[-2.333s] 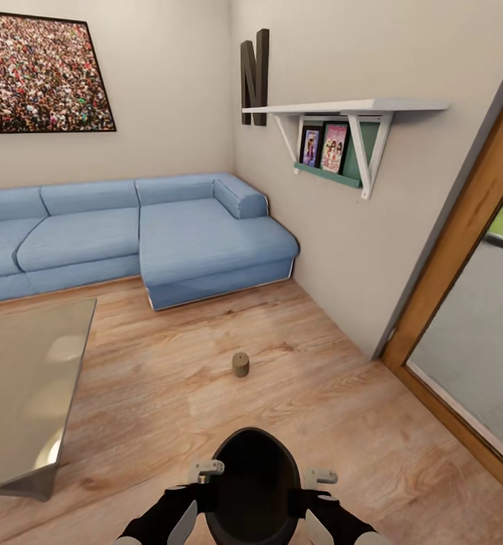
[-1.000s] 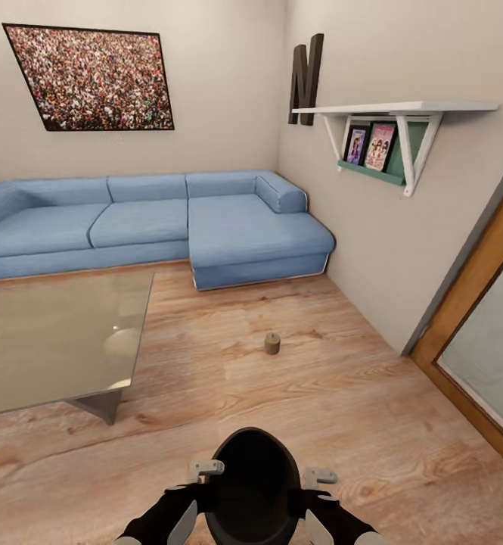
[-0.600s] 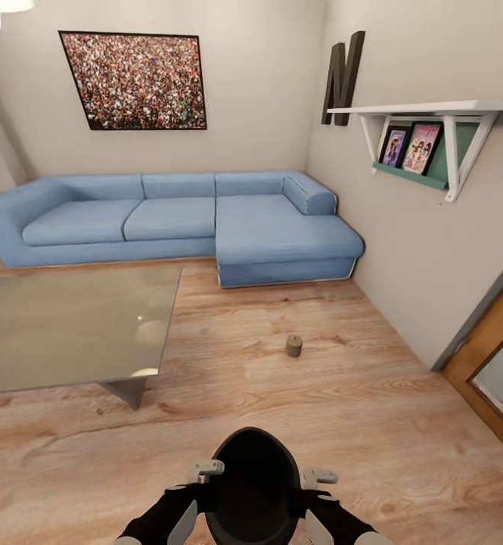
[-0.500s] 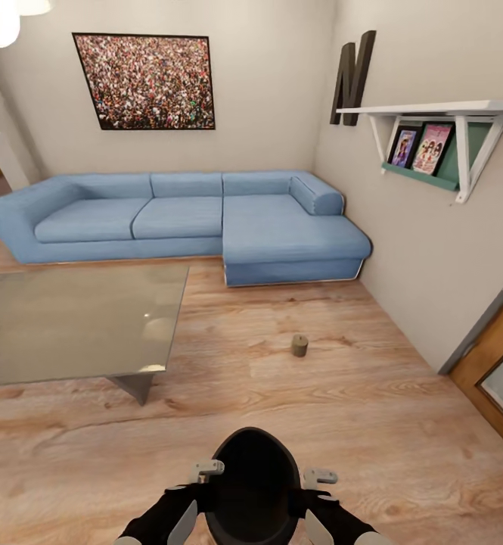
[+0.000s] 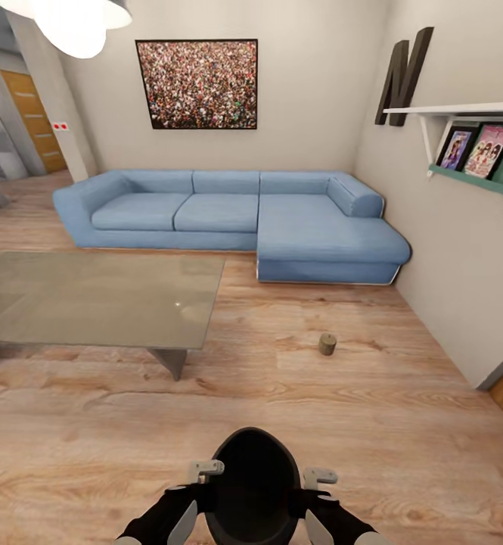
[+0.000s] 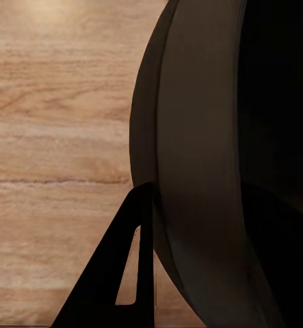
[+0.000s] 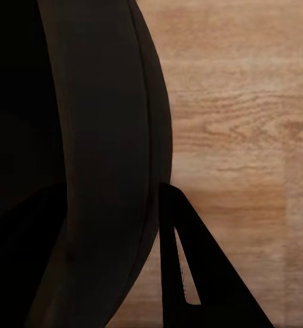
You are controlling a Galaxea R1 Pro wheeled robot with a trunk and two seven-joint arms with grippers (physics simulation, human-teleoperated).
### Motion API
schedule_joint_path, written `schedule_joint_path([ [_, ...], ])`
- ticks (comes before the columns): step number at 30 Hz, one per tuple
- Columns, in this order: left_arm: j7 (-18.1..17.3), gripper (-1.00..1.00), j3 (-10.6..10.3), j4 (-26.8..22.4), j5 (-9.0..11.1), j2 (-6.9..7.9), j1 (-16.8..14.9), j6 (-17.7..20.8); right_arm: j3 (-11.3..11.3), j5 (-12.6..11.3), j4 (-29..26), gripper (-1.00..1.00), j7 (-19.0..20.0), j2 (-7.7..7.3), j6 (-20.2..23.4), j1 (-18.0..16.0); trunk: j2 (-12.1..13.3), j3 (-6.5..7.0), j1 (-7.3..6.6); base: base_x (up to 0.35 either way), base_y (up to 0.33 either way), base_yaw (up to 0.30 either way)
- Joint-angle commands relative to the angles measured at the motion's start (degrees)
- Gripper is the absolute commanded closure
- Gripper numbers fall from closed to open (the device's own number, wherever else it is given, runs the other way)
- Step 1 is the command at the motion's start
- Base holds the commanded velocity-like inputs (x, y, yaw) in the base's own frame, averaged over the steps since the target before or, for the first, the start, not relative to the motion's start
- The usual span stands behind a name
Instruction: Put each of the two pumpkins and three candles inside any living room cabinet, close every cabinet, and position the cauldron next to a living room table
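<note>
Swinging leftward since the earlier frames, the head camera has slid the whole room toward the right of the frame: the candle (image 5: 327, 344) itself has not shifted on the floor (image 5: 357, 424), and a doorway and a white lamp (image 5: 73, 23) have come in at upper left. Held low at bottom centre, the black cauldron (image 5: 253, 484) sits mouth-up between the left gripper (image 5: 193, 496) and the right gripper (image 5: 317, 499), one finger (image 6: 124, 273) of each pressed against its rounded wall; both clamp it from opposite sides. At middle left the glass table (image 5: 92, 299) runs its long axis left-right, near corner pointing toward the cauldron. Bare boards lie open between table edge, candle and the blue sofa (image 5: 236, 223) along the far wall
</note>
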Motion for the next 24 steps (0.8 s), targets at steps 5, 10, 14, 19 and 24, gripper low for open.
schedule_joint_path([
  [5, 0.2, 1.00, -0.9, 0.0, 2.0, 0.00, 0.0, 0.3, 0.6, -0.7, -0.6, 1.00, 1.5, 0.01, 0.3, 0.0, 0.0, -0.04, -0.01, -0.010, 0.000, 0.287],
  [10, 0.2, 1.00, -0.9, 0.0, 2.0, 0.00, 0.0, 0.3, 0.6, -0.7, -0.6, 1.00, 1.5, 0.01, 0.3, 0.0, 0.0, -0.04, -0.01, -0.001, 0.000, 0.287],
  [14, 0.2, 1.00, -0.9, 0.0, 2.0, 0.00, 0.0, 0.3, 0.6, -0.7, -0.6, 1.00, 1.5, 0.01, 0.3, 0.0, 0.0, -0.04, -0.01, -0.024, 0.000, 0.286],
  [19, 0.2, 1.00, -0.9, 0.0, 2.0, 0.00, 0.0, 0.3, 0.6, -0.7, -0.6, 1.00, 1.5, 0.01, 0.3, 0.0, 0.0, -0.04, -0.01, -0.145, 0.000, 0.286],
  [24, 0.2, 1.00, -0.9, 0.0, 2.0, 0.00, 0.0, 0.3, 0.6, -0.7, -0.6, 1.00, 1.5, 0.01, 0.3, 0.0, 0.0, -0.04, -0.01, -0.107, 0.000, 0.287],
])
